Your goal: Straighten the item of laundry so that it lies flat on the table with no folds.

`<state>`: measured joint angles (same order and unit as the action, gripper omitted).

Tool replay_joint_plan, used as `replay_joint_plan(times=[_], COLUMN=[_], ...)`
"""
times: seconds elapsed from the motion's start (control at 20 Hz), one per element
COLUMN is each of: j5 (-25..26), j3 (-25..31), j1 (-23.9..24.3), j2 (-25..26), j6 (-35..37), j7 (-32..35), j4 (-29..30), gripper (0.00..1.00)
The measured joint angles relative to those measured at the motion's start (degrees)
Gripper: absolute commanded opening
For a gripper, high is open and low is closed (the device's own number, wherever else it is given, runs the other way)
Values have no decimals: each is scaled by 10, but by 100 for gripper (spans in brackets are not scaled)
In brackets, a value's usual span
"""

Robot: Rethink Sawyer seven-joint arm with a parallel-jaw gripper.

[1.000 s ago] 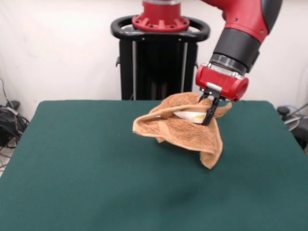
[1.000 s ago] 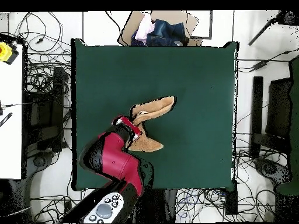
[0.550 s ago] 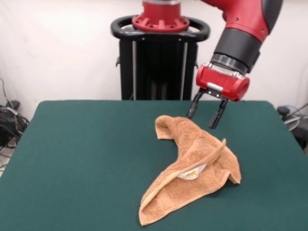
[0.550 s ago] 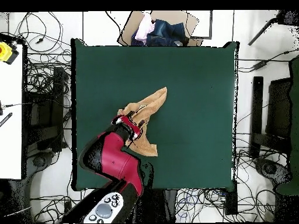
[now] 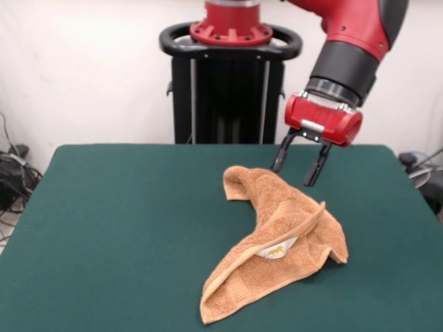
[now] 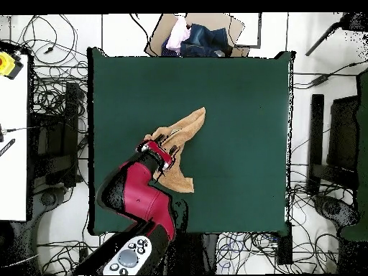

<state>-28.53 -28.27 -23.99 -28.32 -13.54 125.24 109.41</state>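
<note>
I see the wide dark green felt table [image 5: 104,228] spreading out beneath the gripper on every side. The red and black arm [image 5: 349,41] comes down to the black two-fingered gripper [image 5: 300,163], whose fingers are spread apart and holding nothing. Just below it, on the felt, lies the crumpled orange-tan terry towel [image 5: 277,242], folded over itself in a long bent ridge, one rolled end almost under the fingertips, the other stretching away from them. A small white tag [image 5: 275,249] peeks out under a fold.
</note>
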Motion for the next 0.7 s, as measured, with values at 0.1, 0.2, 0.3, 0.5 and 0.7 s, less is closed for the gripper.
replay_joint_plan(times=[0.1,0.2,0.3,0.5,0.7], j5=[3,5,5,5,5], j3=[4,10,15,26,36], j1=[5,11,17,25,31], j2=[0,0,1,1,5], j6=[-7,-12,-18,-29,-40], j7=[0,0,0,0,0], j4=[0,0,0,0,0], gripper=[100,100,100,100,100])
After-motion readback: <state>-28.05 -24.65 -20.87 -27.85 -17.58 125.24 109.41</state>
